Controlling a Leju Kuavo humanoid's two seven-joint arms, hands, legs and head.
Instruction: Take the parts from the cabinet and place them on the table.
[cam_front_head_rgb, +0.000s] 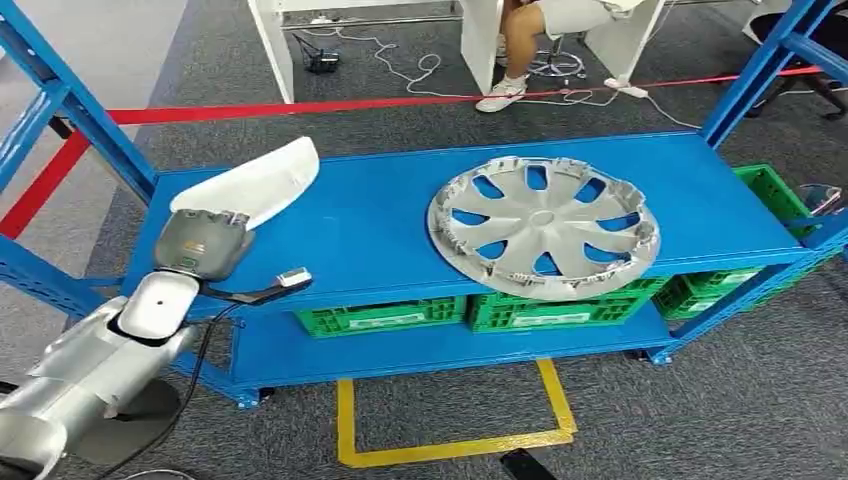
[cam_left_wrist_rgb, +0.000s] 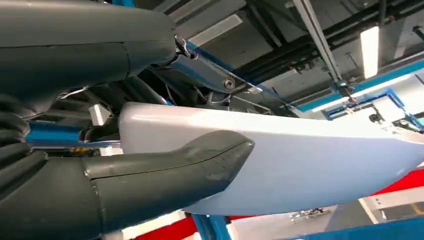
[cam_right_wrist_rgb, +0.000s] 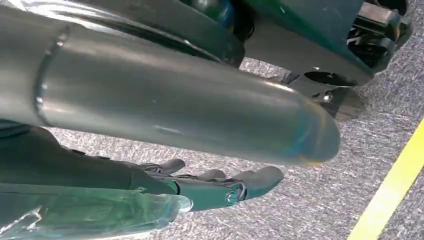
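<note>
A white curved plastic part (cam_front_head_rgb: 258, 183) lies over the left end of the blue table top (cam_front_head_rgb: 370, 225), and my left hand (cam_front_head_rgb: 200, 243) holds its near end. In the left wrist view the thick thumb (cam_left_wrist_rgb: 200, 160) presses on the white part (cam_left_wrist_rgb: 310, 160) with the darker fingers on its other side. I cannot tell whether the part touches the table. A silver wheel cover (cam_front_head_rgb: 545, 226) lies flat on the right half of the table, its near edge at the table's front rim. My right hand (cam_right_wrist_rgb: 220, 187) hangs over the grey carpet, fingers stretched out and holding nothing.
Green crates (cam_front_head_rgb: 385, 317) stand on the lower shelf under the table top, another (cam_front_head_rgb: 775, 195) at the right end. Blue rack uprights (cam_front_head_rgb: 70, 100) rise at both sides. A seated person's legs (cam_front_head_rgb: 520, 45) are behind the table. Yellow tape (cam_front_head_rgb: 450, 450) marks the floor.
</note>
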